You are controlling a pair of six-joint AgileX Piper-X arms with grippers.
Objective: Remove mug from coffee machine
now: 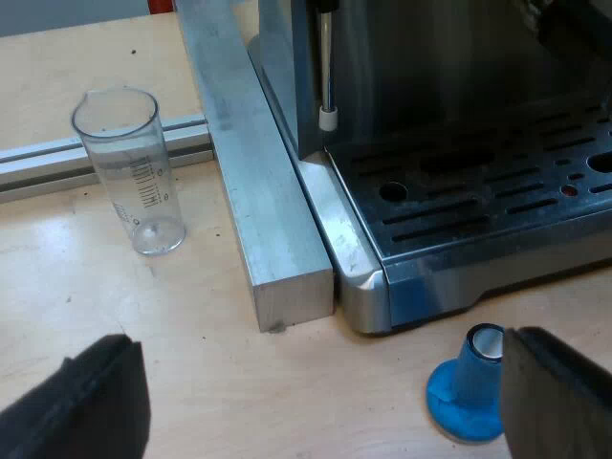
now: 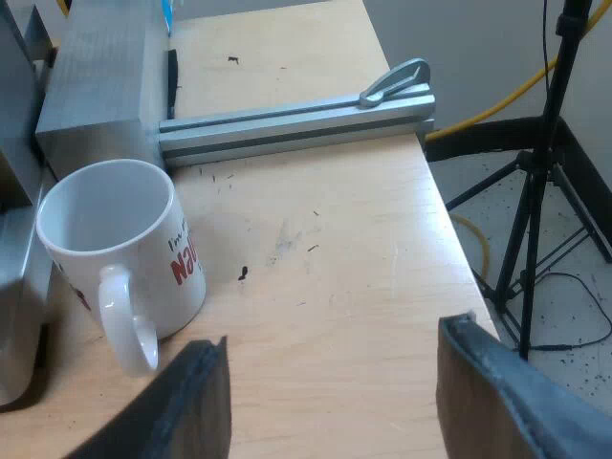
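The right gripper (image 2: 335, 333), spread wide and empty, is hovering near the upright white ceramic mug with red lettering (image 2: 120, 244), whose handle (image 2: 127, 320) is pointing toward it

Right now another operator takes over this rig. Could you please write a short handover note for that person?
Left claw: open, holding nothing, above the table between the blue tamper and the measuring glass, at the coffee machine front.
Right claw: open, holding nothing, close to the mug.
Mug: upright on the table beside the coffee machine, handle toward the right claw.
Done: the mug appears to be off the machine.
Left: probably nothing; confirm, then draw the arms back.
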